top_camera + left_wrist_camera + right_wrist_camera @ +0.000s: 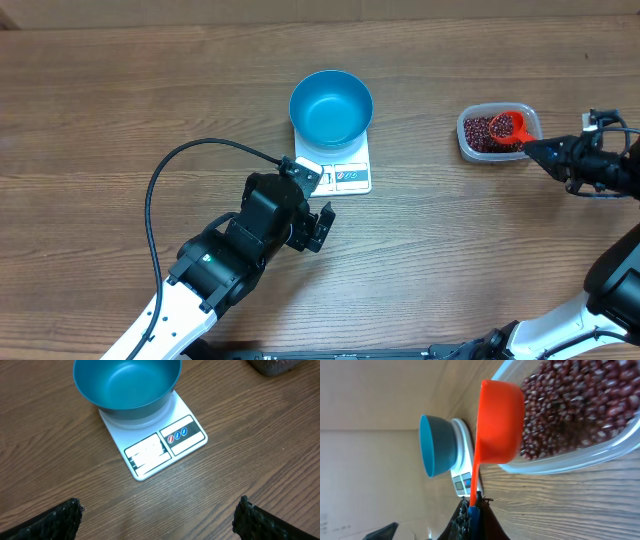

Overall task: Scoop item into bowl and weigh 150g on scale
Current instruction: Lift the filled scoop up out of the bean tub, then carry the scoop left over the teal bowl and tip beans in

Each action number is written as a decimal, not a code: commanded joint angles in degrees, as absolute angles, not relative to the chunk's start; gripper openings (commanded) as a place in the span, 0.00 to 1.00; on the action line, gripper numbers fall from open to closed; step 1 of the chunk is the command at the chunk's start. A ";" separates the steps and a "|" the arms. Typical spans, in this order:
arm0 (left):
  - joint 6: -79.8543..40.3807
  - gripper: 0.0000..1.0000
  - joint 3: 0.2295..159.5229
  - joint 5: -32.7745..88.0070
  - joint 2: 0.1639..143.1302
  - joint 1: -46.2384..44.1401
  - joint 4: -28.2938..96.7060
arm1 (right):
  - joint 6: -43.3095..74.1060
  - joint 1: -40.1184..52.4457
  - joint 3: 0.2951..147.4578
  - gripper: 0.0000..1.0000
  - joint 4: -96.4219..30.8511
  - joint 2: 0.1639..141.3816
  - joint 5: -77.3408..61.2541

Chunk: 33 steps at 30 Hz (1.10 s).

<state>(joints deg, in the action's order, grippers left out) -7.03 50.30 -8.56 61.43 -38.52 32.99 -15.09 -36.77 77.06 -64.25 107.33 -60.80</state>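
While clamping tight with the right gripper (472, 510) on the orange scoop (497, 420) handle, holding its cup above the item (570, 410) in the clear tub (580, 460); hovering with the left gripper (157, 515) spread wide near the scale (150, 455) bearing the bowl (127, 385).

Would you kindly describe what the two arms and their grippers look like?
The left arm and right arm each have white lower links and black upper sections. A black cable loops out to the left wrist. The left gripper has black fingers with a rough, textured surface; the right gripper is black and tapers narrow.
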 commanded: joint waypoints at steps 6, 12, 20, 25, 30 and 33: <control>-5.98 1.00 50.26 -7.88 61.82 -38.26 32.97 | -18.70 -36.75 76.62 0.04 -67.31 107.48 -64.69; -5.98 1.00 50.26 -7.88 61.82 -38.26 32.95 | -25.56 -36.64 77.69 0.04 -72.38 107.48 -68.73; -5.98 0.99 50.26 -7.88 61.82 -38.26 32.95 | -30.37 -33.91 80.77 0.04 -79.33 107.37 -68.75; -5.98 1.00 50.26 -7.88 61.82 -38.26 32.95 | -30.33 -30.50 80.82 0.04 -79.46 107.37 -69.34; -5.98 1.00 50.26 -7.88 61.82 -38.26 32.95 | -30.33 -26.30 80.88 0.04 -79.37 107.37 -70.81; -5.98 1.00 50.26 -7.88 61.82 -38.26 32.95 | -30.30 -23.59 81.14 0.04 -78.89 107.37 -70.96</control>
